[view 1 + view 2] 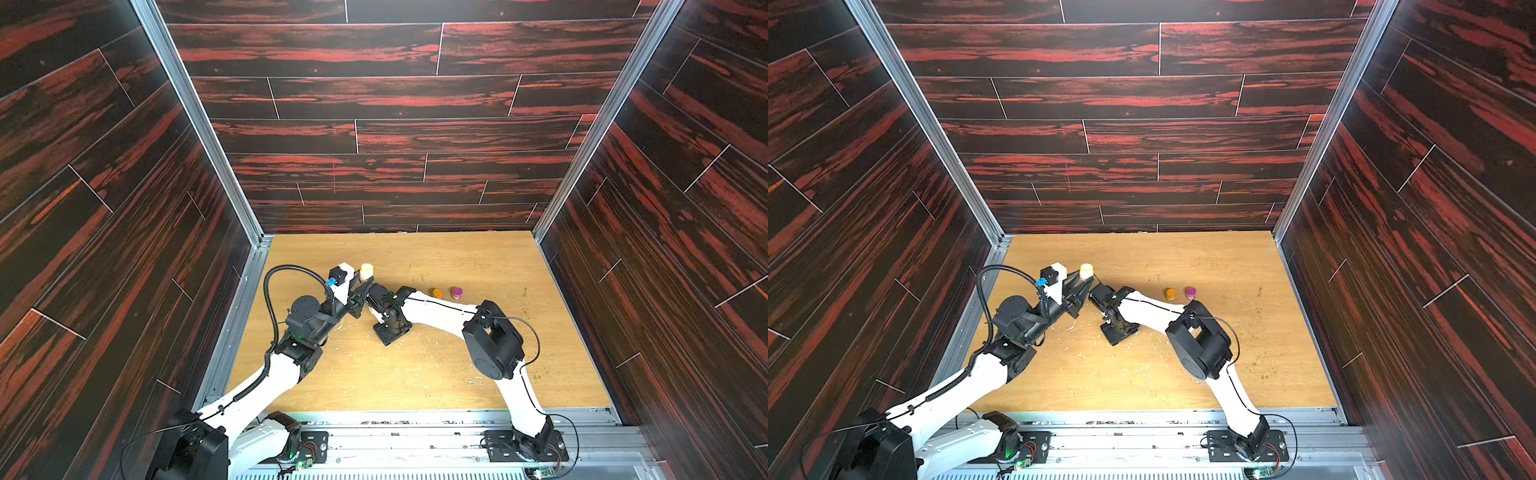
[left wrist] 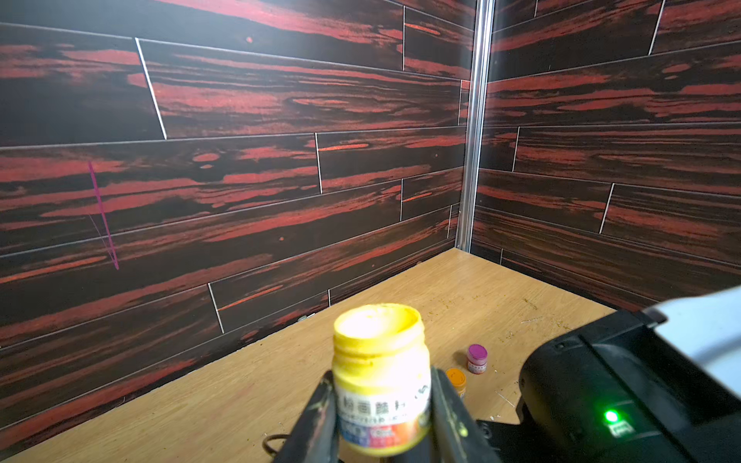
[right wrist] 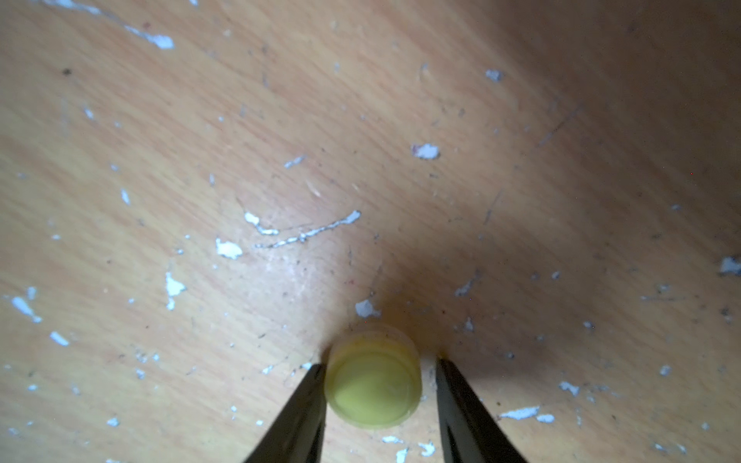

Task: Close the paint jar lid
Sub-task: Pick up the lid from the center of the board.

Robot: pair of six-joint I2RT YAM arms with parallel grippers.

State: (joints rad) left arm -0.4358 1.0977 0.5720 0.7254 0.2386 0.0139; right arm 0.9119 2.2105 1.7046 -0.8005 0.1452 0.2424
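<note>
Pickup stage, probably. Open yellow paint jar point(image 2: 379, 360) clamped in left end effector point(image 2: 383, 379). Lid point(image 3: 373, 385) on surface point(image 3: 240, 140), straddled by part-open right end effector point(image 3: 379, 364), ungripped. Next: squeeze needed, then alignment over jar mouth.

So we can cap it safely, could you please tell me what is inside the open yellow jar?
The yellow paint jar is uncapped, with yellow paint on its rim. Glare washes out the mouth, so the fill level cannot be seen.

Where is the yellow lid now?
In the right wrist view, the yellow lid lies on the table between the open fingers of the right tool, near the left tool holding the jar.
</note>
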